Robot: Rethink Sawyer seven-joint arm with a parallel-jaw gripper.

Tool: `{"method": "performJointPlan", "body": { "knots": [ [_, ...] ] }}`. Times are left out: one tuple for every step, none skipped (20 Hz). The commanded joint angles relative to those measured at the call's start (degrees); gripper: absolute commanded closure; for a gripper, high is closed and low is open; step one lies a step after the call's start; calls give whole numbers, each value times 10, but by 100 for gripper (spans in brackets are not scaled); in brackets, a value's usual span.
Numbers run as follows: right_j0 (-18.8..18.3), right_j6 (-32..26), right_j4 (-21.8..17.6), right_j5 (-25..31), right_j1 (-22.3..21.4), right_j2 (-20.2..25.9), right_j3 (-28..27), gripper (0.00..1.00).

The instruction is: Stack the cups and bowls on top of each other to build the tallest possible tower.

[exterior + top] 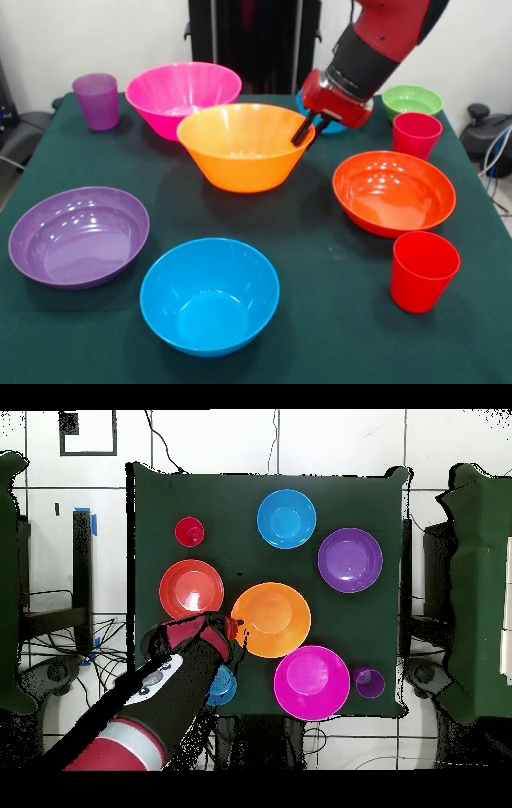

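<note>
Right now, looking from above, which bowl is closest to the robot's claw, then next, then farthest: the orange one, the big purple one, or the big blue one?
Measured from the gripper:
1. Orange bowl, right beside it at the table's middle.
2. Big blue bowl, near the top edge.
3. Purple bowl, toward the upper right, only slightly farther than the blue.

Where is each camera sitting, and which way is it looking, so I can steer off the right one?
Front view: sits across the table from the robot, facing its pedestal; the red and black arm comes down from the upper right, gripper at the orange bowl rim.
Overhead view: hangs above the table, looking straight down, robot base at the bottom; the arm reaches up from the lower left.
Shared: both show the gripper at the orange bowl, the pink bowl and the green tablecloth, turned half round between views.
</note>
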Motion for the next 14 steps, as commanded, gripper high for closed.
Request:
{"method": "performJointPlan", "body": {
  "knots": [
    [49, 28, -48, 50, -23, -52, -75, 100],
    [49, 30, -48, 49, -27, -55, -75, 100],
    [49, 32, -47, 43, -30, -53, -72, 100],
    [47, 30, -47, 44, -32, -51, -73, 100],
    [38, 12, -49, 60, -45, -45, -82, 100],
    [35, 6, -51, 63, -47, -41, -84, 100],
    [32, -4, -54, 68, -50, -37, -88, 100],
    [29, -10, -56, 73, -56, -34, -90, 100],
    [25, -11, -56, 73, -59, -30, -89, 100],
    [22, -17, -59, 73, -65, -25, -89, 100],
    [19, -20, -60, 76, -70, -21, -89, 100],
    [15, -26, -62, 80, -72, -18, -93, 100],
    [13, -32, -66, 79, -74, -15, -95, 100],
    [10, -35, -68, 80, -79, -10, -94, 100]
  ]
}}
